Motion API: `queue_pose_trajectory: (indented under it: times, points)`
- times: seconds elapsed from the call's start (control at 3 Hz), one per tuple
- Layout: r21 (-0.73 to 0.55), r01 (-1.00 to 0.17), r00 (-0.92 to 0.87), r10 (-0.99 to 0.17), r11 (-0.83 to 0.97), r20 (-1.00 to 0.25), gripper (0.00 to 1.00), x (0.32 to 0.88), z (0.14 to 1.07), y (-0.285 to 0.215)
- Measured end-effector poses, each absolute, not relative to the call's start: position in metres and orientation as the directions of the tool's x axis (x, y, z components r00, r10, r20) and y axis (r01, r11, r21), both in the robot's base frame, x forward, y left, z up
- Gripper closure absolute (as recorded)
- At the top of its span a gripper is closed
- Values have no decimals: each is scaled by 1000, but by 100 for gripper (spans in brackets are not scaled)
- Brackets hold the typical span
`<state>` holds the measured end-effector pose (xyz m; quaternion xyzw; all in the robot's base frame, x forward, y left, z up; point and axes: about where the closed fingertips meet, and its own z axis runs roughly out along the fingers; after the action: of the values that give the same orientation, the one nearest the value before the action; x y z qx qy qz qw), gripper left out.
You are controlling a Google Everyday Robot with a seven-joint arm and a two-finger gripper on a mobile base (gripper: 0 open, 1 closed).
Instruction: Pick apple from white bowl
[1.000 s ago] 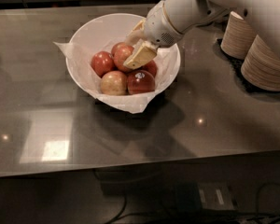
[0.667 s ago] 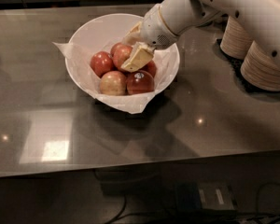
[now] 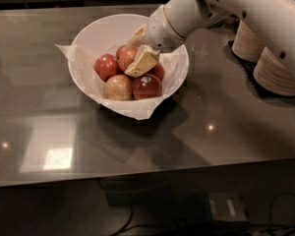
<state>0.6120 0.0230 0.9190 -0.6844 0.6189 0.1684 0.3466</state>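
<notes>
A dark, glossy table [image 3: 211,127] fills most of the view, with a bright square of light [image 3: 56,159] reflected at its near left and two small glints beside it. The white arm [image 3: 246,9] reaches in from the far right and slopes down to the left. The bowl [image 3: 88,33] stands on the far middle of the table, deep and white, lined with crumpled paper [image 3: 137,109] that spills over its near rim and sticks out at its left. To the right, behind the arm, stand two stacks of beige paper bowls [image 3: 280,73].

Five apples show in the bowl. The gripper [image 3: 136,53] is down inside the bowl at its right, on top of the heap, at the apple [image 3: 126,57], which lies in the middle of the pile; whether it grips that fruit I cannot tell. A red apple [image 3: 106,65] lies to the left, a pale apple [image 3: 119,86] and a dark apple [image 3: 147,86] at the near side, and another red one [image 3: 160,72] sits half hidden at the right.

Under the table's near edge the floor is dark, with a box [image 3: 226,208] and cables
</notes>
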Motion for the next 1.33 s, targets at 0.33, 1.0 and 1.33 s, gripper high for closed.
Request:
queue_pose_trajectory:
  times: [0.33, 1.0, 1.33]
  points:
    - [-237, -971, 170, -732, -13, -660, 43, 611, 912, 29]
    - [-216, -976, 163, -737, -24, -656, 32, 613, 911, 32]
    - [-216, -976, 163, -737, -24, -656, 55, 613, 915, 32]
